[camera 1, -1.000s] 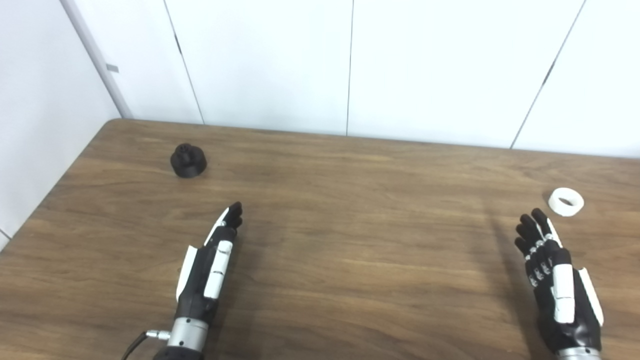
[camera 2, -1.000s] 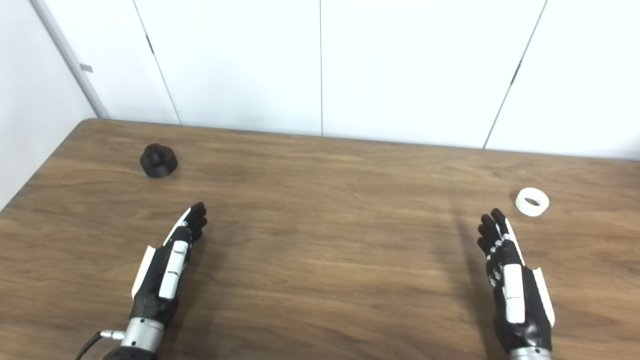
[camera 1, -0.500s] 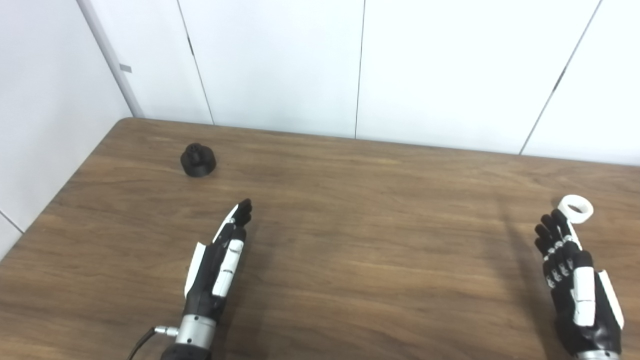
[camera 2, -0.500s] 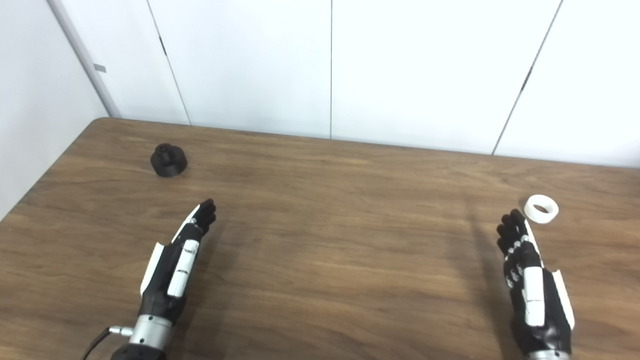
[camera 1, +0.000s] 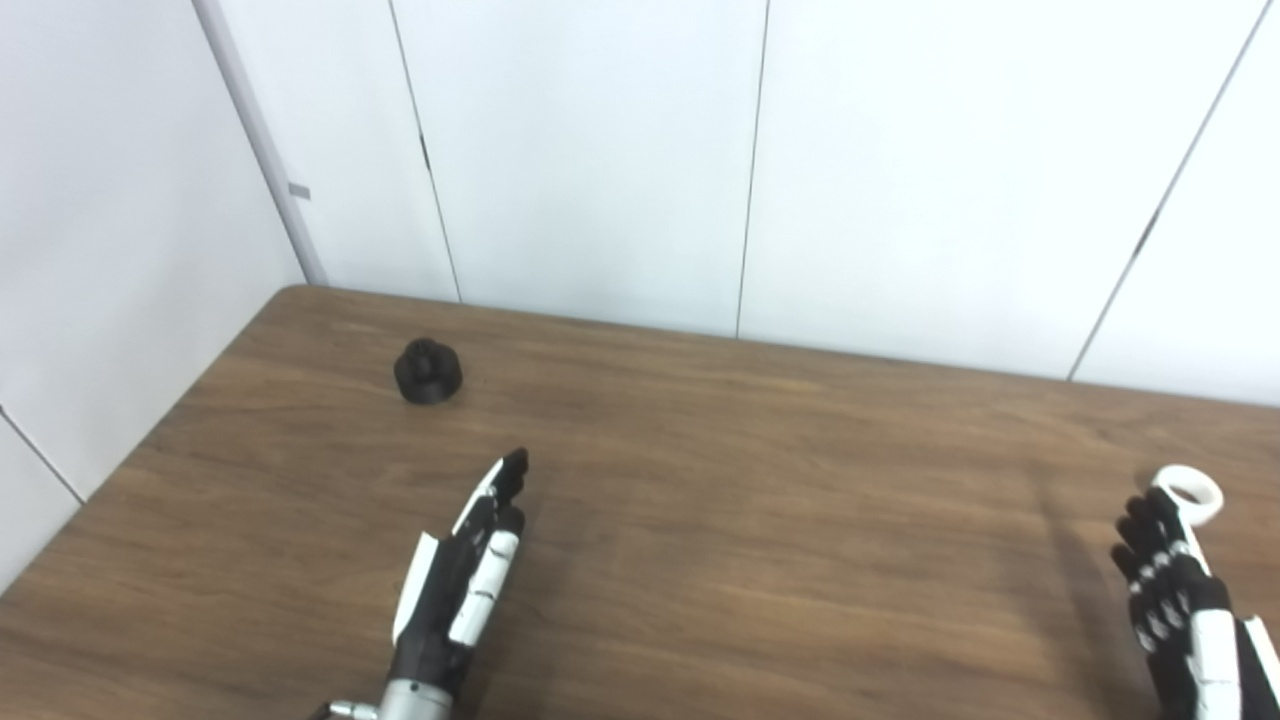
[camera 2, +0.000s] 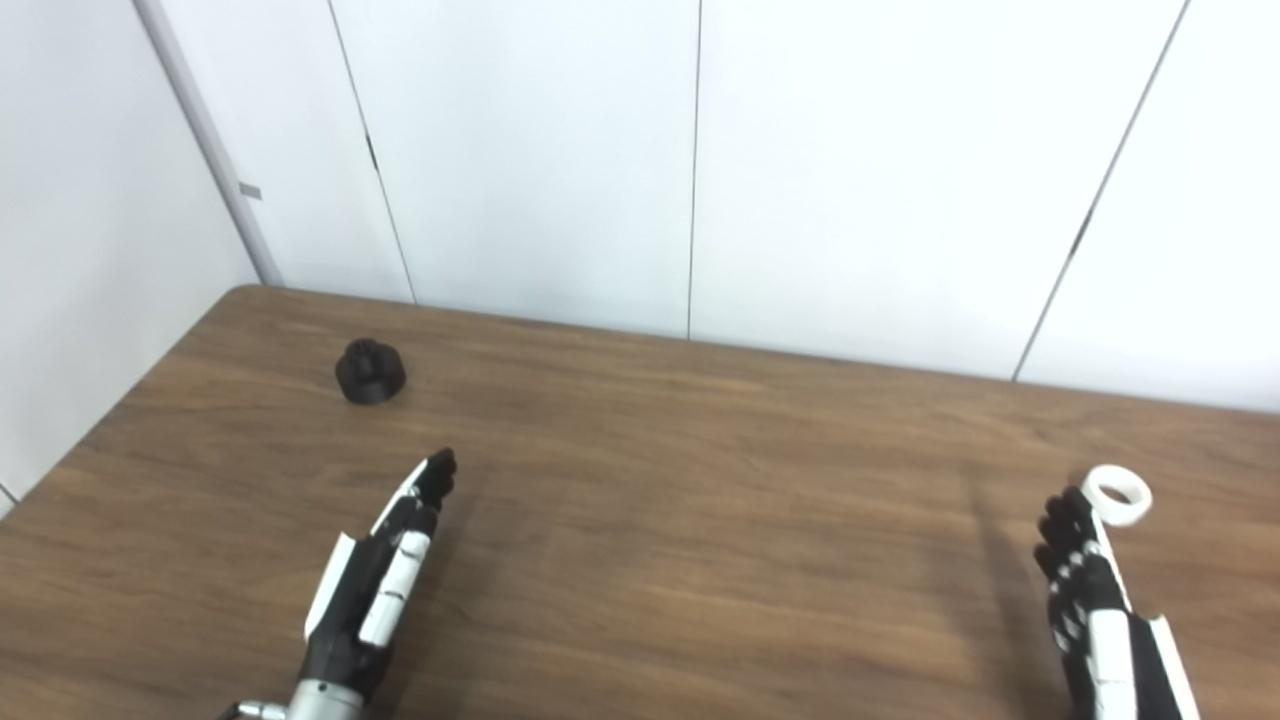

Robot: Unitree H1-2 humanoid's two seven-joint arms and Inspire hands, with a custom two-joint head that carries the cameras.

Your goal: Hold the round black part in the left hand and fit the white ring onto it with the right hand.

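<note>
Likely both light, rigid plastic: round black part (camera 1: 428, 370) sits far-left on the bench (camera 1: 700, 520), grab its wide base; white ring (camera 1: 1188, 494) just past the right hand (camera 1: 1185, 620), pinch its rim; left hand (camera 1: 465, 580) flat, both empty, fingers extended.

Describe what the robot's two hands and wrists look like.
Both the left hand and the right hand are black, jointed, with white plates along the back and fingers. The left one ends in a silver metal wrist collar with a small side connector; the right wrist is cut off.
</note>
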